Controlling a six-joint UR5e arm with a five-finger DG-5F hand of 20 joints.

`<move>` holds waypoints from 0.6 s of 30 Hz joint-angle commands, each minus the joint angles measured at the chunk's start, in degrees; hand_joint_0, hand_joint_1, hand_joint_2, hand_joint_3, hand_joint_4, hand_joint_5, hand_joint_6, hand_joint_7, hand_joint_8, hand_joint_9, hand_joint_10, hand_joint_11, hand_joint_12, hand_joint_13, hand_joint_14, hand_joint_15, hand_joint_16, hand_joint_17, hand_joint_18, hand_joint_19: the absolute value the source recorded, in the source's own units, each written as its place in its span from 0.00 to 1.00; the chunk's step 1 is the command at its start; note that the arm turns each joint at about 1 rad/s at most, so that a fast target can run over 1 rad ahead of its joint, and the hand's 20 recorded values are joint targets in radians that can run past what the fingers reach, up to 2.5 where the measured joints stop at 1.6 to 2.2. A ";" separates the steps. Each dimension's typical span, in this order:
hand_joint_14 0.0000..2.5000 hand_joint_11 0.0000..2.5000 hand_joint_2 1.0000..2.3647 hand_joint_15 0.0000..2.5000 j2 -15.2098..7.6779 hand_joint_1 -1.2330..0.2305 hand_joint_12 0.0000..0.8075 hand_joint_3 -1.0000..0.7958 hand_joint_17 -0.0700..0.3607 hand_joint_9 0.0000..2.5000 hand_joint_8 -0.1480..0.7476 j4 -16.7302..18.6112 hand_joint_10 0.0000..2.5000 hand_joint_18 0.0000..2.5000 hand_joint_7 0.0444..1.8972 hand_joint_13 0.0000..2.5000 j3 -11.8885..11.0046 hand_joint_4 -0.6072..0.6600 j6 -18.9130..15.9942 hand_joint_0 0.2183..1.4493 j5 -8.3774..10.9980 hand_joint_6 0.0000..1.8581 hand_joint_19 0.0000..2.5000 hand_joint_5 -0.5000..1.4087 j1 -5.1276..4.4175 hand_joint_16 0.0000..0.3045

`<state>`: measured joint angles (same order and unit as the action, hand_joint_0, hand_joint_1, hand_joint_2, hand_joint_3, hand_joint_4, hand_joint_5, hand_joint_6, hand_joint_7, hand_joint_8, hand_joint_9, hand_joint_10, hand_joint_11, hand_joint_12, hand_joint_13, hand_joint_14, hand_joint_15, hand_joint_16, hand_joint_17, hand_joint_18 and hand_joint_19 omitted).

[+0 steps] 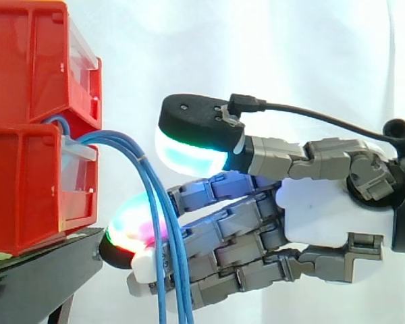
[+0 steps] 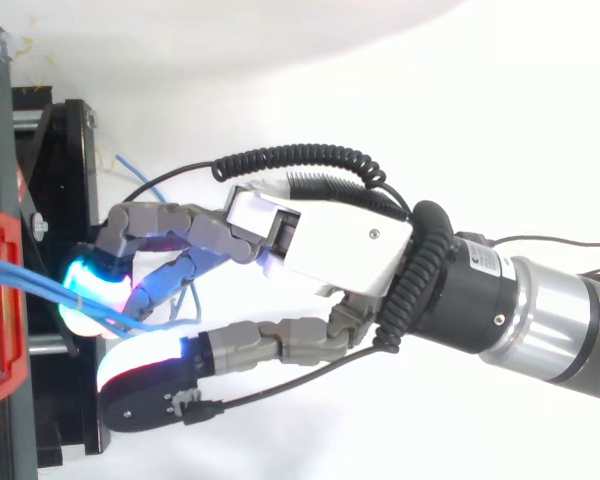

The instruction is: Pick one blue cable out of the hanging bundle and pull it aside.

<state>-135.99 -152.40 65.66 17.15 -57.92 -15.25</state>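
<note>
Writing: one small white label (image 2: pixel 490 262) on the black wrist section, top view. Its print was too small to make out. No other legible text on bins or stand.

Setup: two red bins stacked at the left, upper bin (image 1: pixel 27 67) over lower bin (image 1: pixel 20 189), on the black stand (image 1: pixel 40 277), with the white curtain (image 1: pixel 256 47) behind.

Task item: the blue cables (image 1: pixel 150 182) came out of the gap between the two bins. They arched over the lower bin's clear front panel (image 1: pixel 77 175) and hung down past the stand's front edge. In the top view the strands (image 2: pixel 40 280) ran rightward from the bins to the fingertips.

Hand (image 1: pixel 331 216): entered from the right, roughly level. The fingers were stretched nearly straight toward the bundle and the thumb (image 1: pixel 189 152) was raised well above them, so the spread was wide. The glowing fingertips (image 1: pixel 131 226) lay at the cables, and in the side view the strands crossed in front of the fingers. The thumb was clear of the cables. I could not tell whether any single strand was separated from the rest.

Edges and room: the lowest pad sat just beside the stand's front edge, close under the lower bin. There was open curtain space above the thumb and to the right of the bundle. In the top view the thumb (image 2: pixel 145 385) lay near the stand (image 2: pixel 70 150).
</note>
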 commanded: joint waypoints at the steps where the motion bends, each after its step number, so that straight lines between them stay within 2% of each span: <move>1: 0.00 0.07 0.01 0.05 0.03 0.42 0.51 0.39 0.46 0.31 0.52 -0.36 0.00 0.16 0.72 0.19 -0.53 0.65 -0.10 0.29 0.00 0.33 0.13 0.21 -0.05 0.19; 5: 0.00 0.08 0.01 0.06 0.03 0.41 0.51 0.38 0.46 0.32 0.53 -0.71 0.00 0.17 0.67 0.20 -0.88 0.67 -0.45 0.29 0.00 0.37 0.13 0.20 -0.05 0.19; 10: 0.00 0.09 0.01 0.07 0.03 0.42 0.52 0.34 0.46 0.34 0.55 -2.03 0.00 0.18 0.66 0.21 -1.85 0.68 -1.24 0.27 -0.17 0.40 0.14 0.20 0.04 0.19; 14: 0.00 0.09 0.01 0.07 0.03 0.43 0.53 0.34 0.46 0.35 0.56 -5.45 0.00 0.20 0.66 0.22 -3.70 0.68 -2.83 0.26 -0.26 0.40 0.15 0.21 0.48 0.19; 18: 0.00 0.09 0.01 0.07 0.11 0.43 0.52 0.36 0.46 0.35 0.56 -8.62 0.00 0.20 0.69 0.23 -5.19 0.70 -4.14 0.28 -0.26 0.41 0.15 0.21 0.48 0.19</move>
<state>-135.96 -158.21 61.85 14.17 -58.15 -14.85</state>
